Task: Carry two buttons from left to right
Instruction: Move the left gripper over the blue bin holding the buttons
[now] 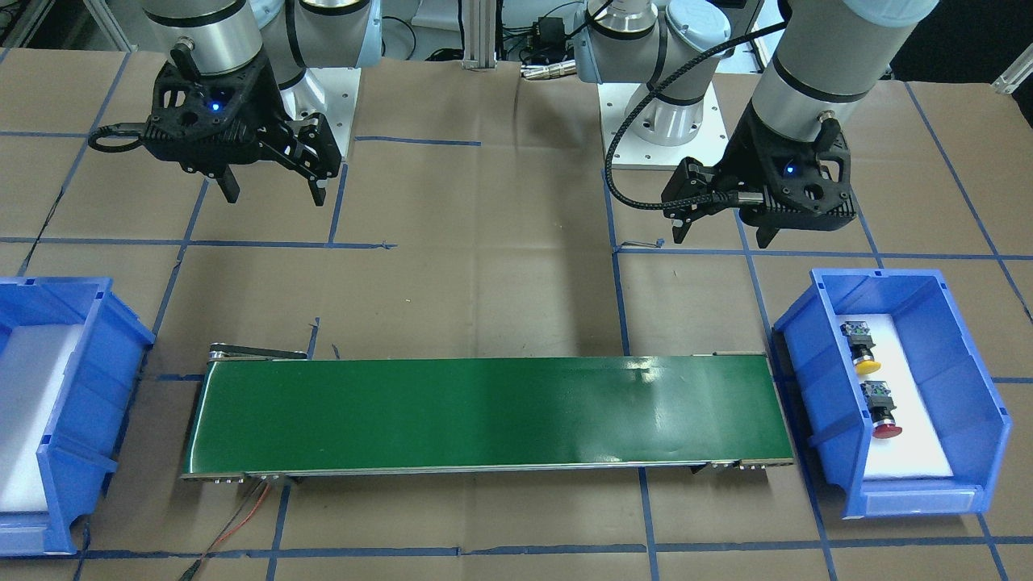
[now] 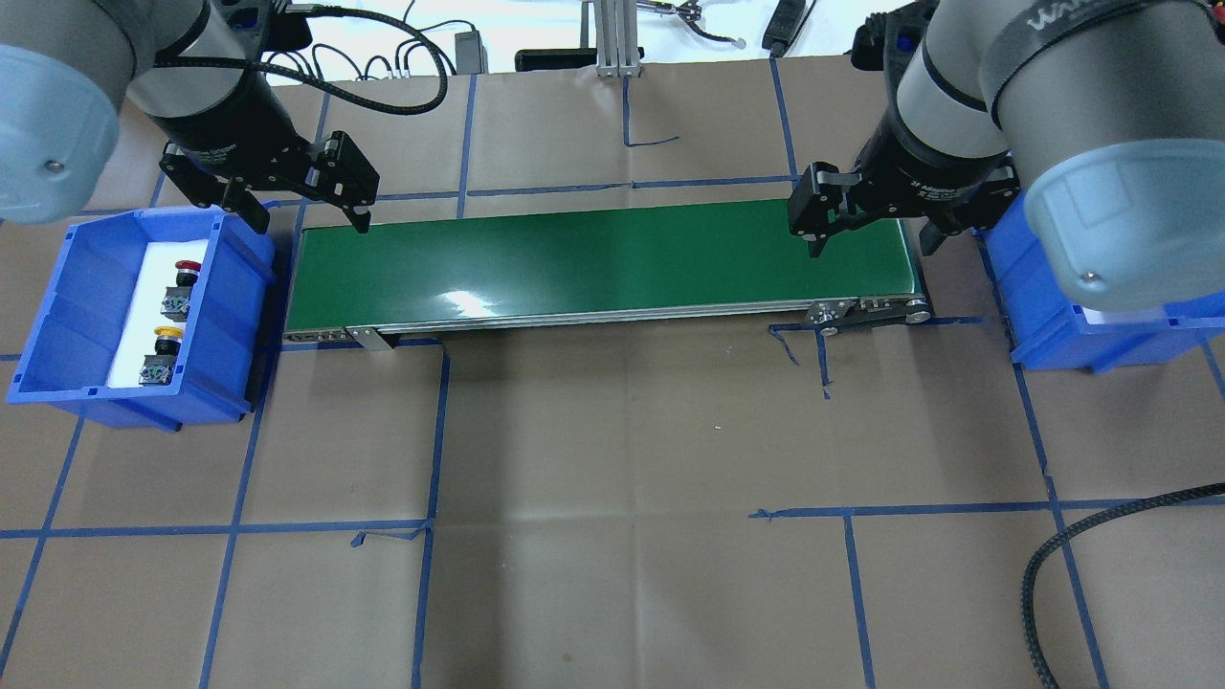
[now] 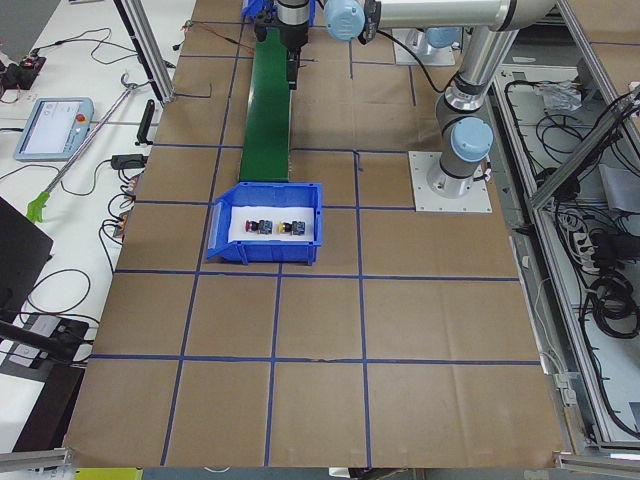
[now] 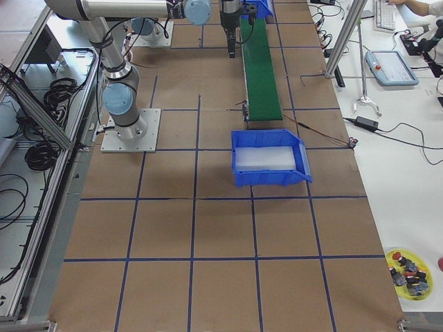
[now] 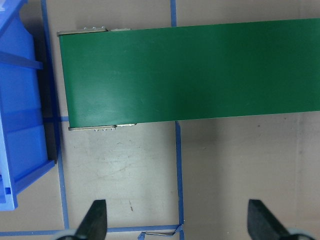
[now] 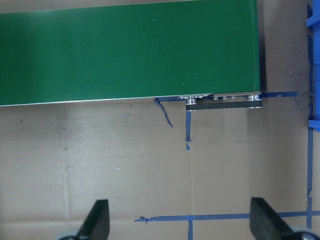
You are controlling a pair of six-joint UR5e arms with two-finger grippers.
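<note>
The yellow button (image 2: 163,349) and the red button (image 2: 184,282) lie on white foam in the blue bin (image 2: 57,316) on my left; they also show in the front view, yellow (image 1: 863,353) and red (image 1: 882,413). My left gripper (image 2: 311,225) is open and empty, high above the table near the belt's left end, apart from the bin; its fingers (image 5: 95,220) stand wide. My right gripper (image 2: 869,249) is open and empty, high near the belt's right end; its fingers (image 6: 97,220) stand wide too.
A green conveyor belt (image 2: 603,263) runs between the two bins. A second blue bin (image 1: 73,387) with bare white foam stands on my right. Brown paper with blue tape lines covers the table. A yellow dish (image 4: 408,271) of parts sits far off.
</note>
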